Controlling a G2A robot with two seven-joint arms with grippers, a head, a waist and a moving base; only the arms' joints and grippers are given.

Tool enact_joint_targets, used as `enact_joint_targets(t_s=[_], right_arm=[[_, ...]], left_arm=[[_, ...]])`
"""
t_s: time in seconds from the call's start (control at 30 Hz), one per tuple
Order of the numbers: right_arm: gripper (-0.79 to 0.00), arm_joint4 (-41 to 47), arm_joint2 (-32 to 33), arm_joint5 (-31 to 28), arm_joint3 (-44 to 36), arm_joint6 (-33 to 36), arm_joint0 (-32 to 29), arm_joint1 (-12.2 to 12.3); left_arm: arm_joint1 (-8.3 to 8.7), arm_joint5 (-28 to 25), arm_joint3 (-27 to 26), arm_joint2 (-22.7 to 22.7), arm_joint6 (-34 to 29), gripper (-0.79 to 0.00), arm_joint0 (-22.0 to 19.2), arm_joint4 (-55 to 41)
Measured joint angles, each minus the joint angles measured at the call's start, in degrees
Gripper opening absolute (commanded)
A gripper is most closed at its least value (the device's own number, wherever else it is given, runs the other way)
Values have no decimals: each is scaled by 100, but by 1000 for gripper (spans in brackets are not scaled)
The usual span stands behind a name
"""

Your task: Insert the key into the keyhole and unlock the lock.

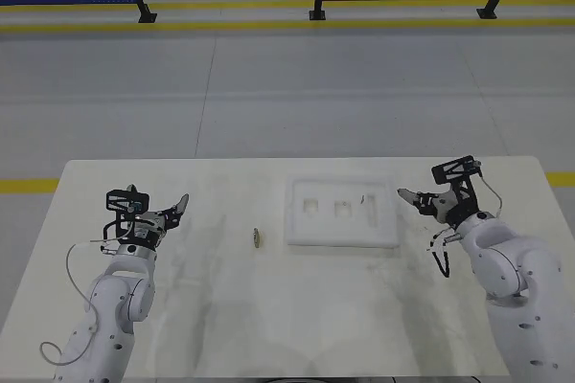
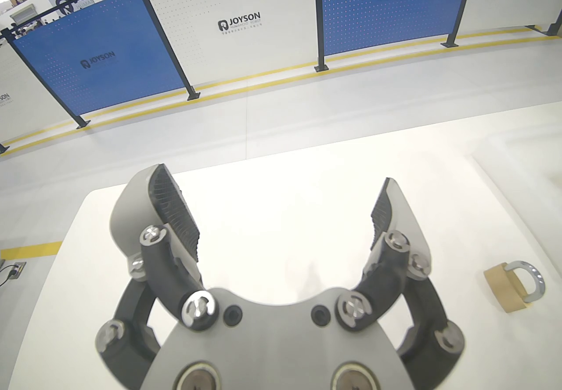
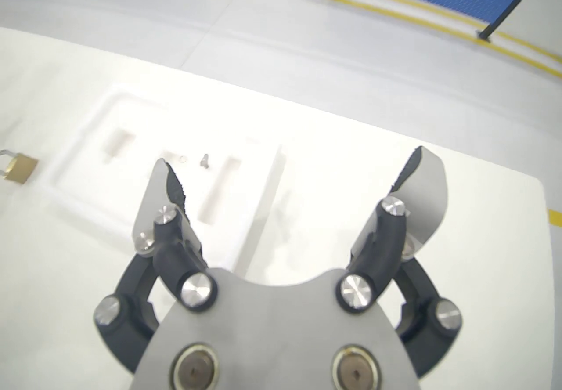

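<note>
Brass lock (image 2: 505, 286) near foam tray (image 1: 343, 235)

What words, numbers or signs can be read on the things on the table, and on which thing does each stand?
Lock: no print shows on its brass side.
Key: too small to tell.
Tray: none.
Table: none.
</note>
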Motion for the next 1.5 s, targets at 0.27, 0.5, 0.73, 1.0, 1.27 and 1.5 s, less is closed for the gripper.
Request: enact_joint_targets(t_s=[0.27, 0.5, 0.73, 1.0, 1.27, 1.5], right_arm=[[0, 1023, -362, -172, 440, 1986, 845, 47], [0, 1062, -379, -173, 471, 2020, 871, 49], [0, 1056, -447, -148, 436, 2124, 980, 55], [0, 931, -1289, 705, 833, 3799, 2324, 25], [0, 992, -2668, 1781, 2260, 4520, 3914, -172], [0, 1294, -3376, 2226, 3262, 4431, 4388, -349]], left_arm=[[0, 0, 0, 0, 0, 0, 0, 0], [0, 0, 0, 0, 0, 0, 0, 0], [0, 0, 0, 0, 0, 0, 0, 0], [0, 0, 0, 0, 0, 0, 0, 0], [0, 0, 0, 0, 0, 0, 0, 0], [0, 0, 0, 0, 0, 0, 0, 0]])
